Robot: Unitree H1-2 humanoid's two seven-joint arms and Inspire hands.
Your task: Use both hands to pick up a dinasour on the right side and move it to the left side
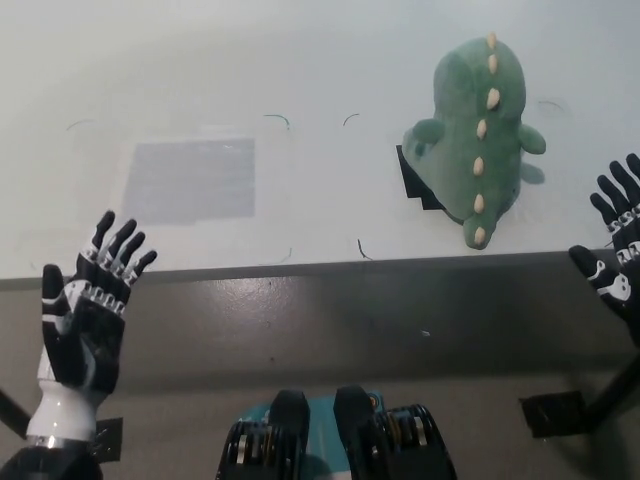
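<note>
A green plush dinosaur (480, 135) with a row of cream spikes down its back lies on the white table (300, 100) at the right. It partly covers a black square marker (412, 180). My right hand (618, 255) is open at the picture's right edge, just right of and below the dinosaur, not touching it. My left hand (88, 305) is open at the lower left, over the table's front edge, far from the toy.
A grey rectangular patch (190, 180) marks the table's left side. The table's front edge (300, 268) runs across the picture, with grey floor below. Thin dark curved marks dot the table's middle.
</note>
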